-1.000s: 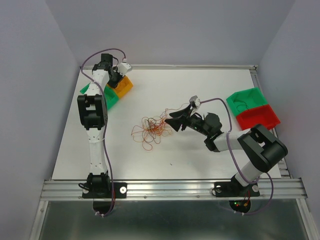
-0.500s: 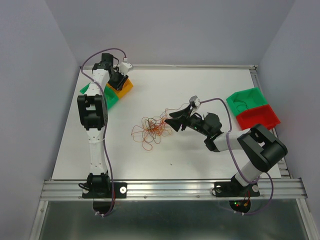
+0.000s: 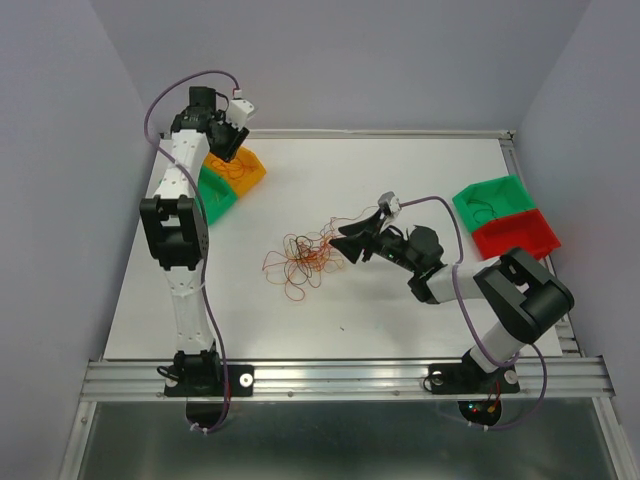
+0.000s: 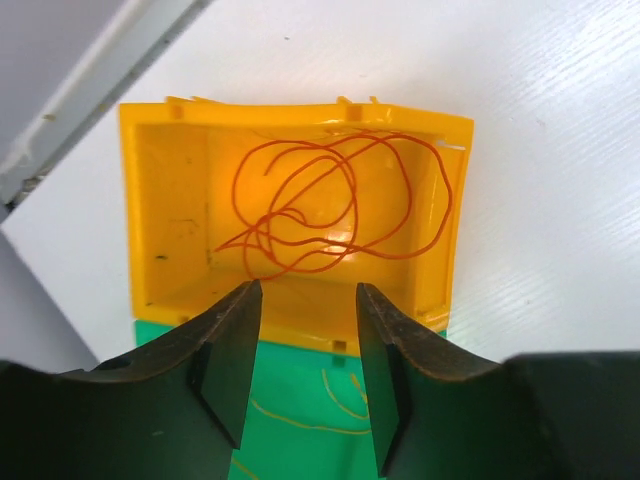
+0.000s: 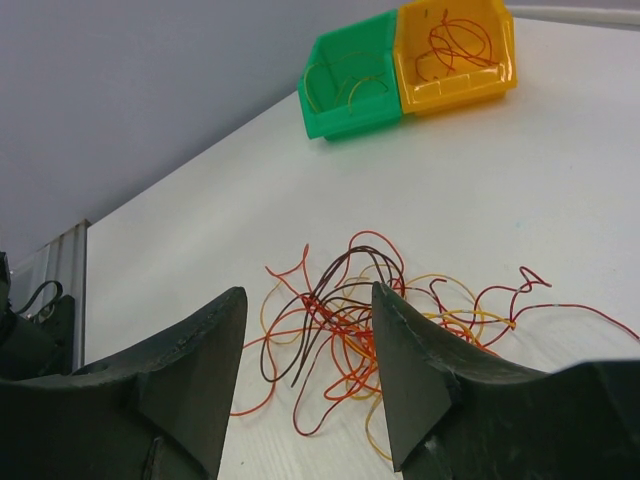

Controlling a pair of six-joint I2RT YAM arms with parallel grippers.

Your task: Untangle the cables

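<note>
Just ahead of the right fingers point(image 5: 200, 370), on the white table point(image 3: 420, 170), lies the loose tangle of thin orange, red and dark wires point(image 5: 365, 300). It is a flat, open heap of loops crossing over one another. One red strand point(image 5: 560, 305) trails out of it to one side of the fingers.

The wires look very light, limp and a little springy, so I judge that pulling any one of them will drag the whole heap across the smooth table unless the rest is pinned. They are also thin enough to slip out of a loose pinch. The best hold is probably a free end or an outlying loop, such as that trailing red strand, rather than the dense middle, where several wires would be caught at once.

The right fingers stand apart and hold nothing, with the heap framed in the gap between them. The left fingers point(image 4: 225, 350) are also apart and empty. They hang above a yellow plastic bin point(image 4: 160, 200) that holds a coil of orange wire point(image 4: 330, 210). A green plastic bin point(image 4: 300, 400) touches the yellow one on the side nearer those fingers and has a few pale strands in it.

Well apart from the right fingers, off to their side, a second green bin point(image 3: 495, 200) and a red bin point(image 3: 515, 237) sit together at the table's edge. Nothing solid stands between the right fingers and the heap. The real hindrance is likely the crossings within it.
</note>
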